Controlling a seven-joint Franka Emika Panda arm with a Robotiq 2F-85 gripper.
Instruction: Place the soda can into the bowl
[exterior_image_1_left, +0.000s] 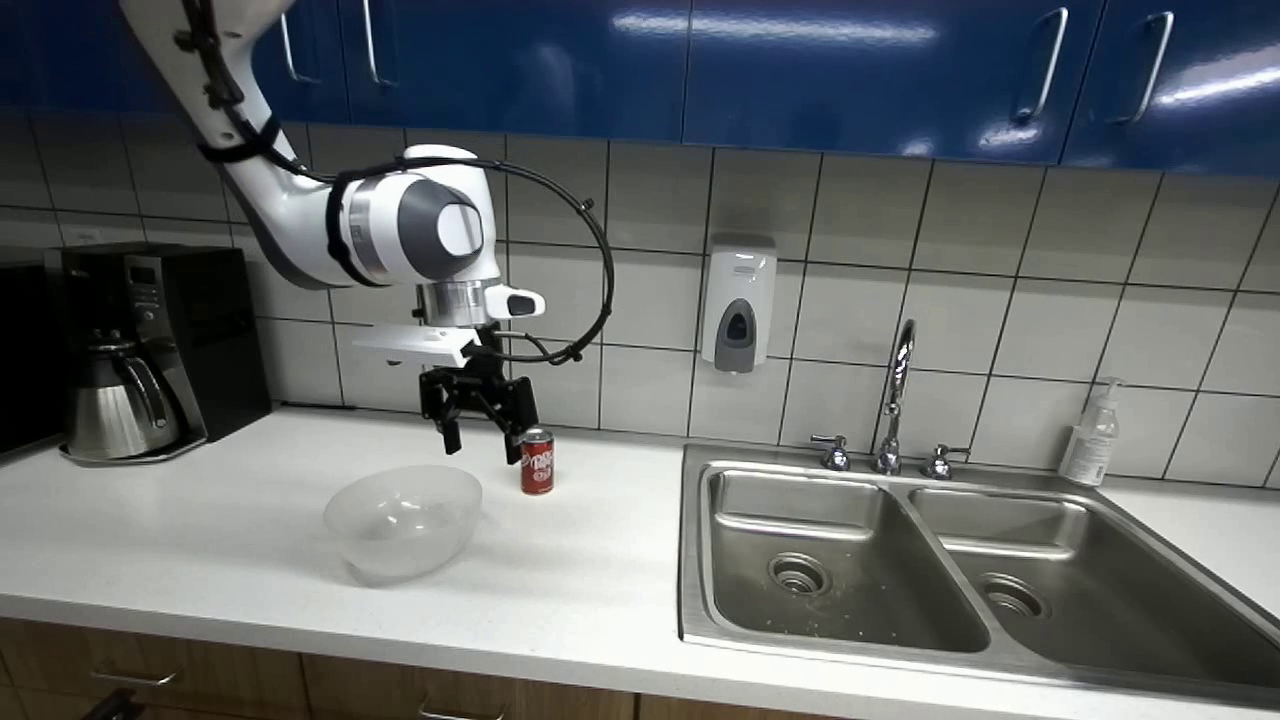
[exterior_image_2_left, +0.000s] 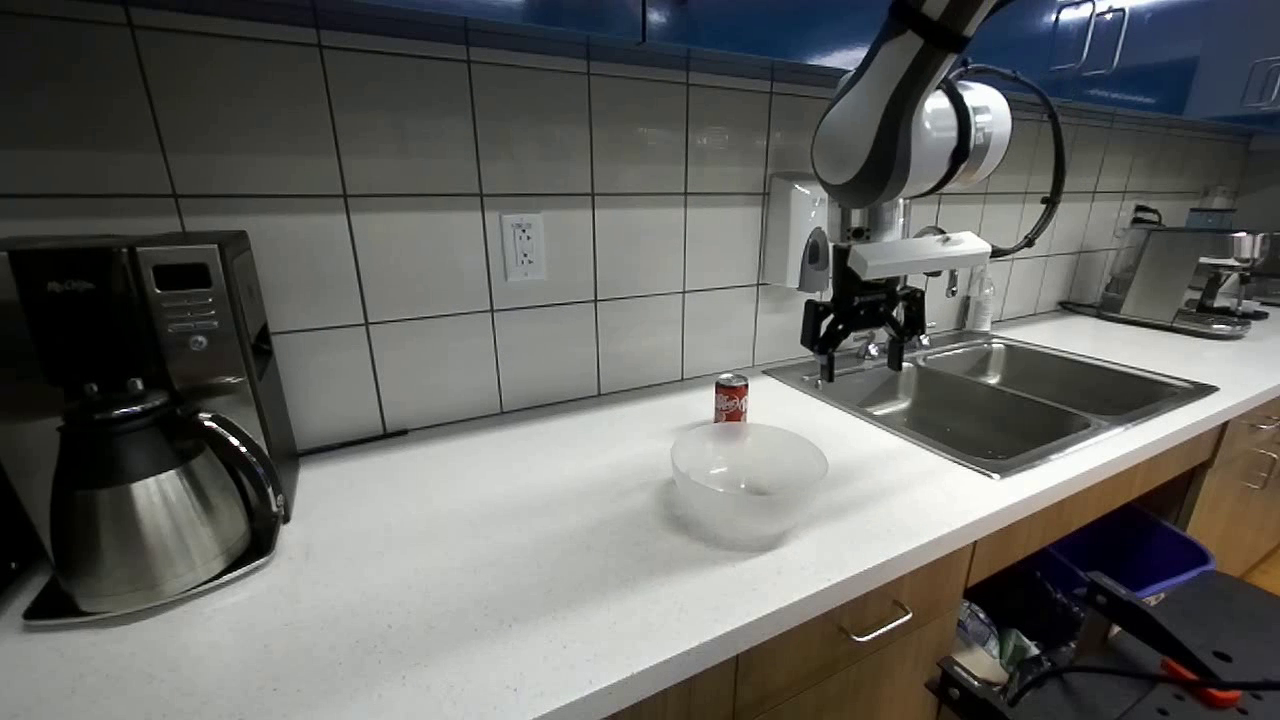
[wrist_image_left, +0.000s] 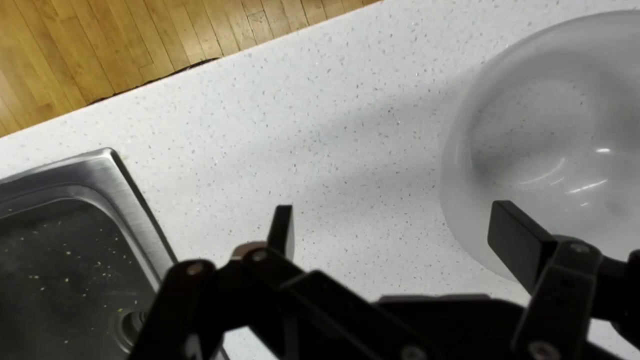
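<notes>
Above the counter (exterior_image_1_left: 590, 570): gripper (exterior_image_1_left: 483, 447) released, fingers (wrist_image_left: 517, 242) wide apart.
Between them, the wrist view shows counter and bowl (wrist_image_left: 545, 135) edge; in an exterior view, the soda can (exterior_image_1_left: 538, 466) stands upright at the bowl's two o'clock.

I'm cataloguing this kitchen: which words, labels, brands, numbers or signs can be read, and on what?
"Mr. Coffee", slightly blurred: coffee maker.
Its buttons: markings too small.
Soda can: white lettering, too blurred to read surely.
Soap dispenser, pump bottle, wall outlet: markings too small to read.
</notes>
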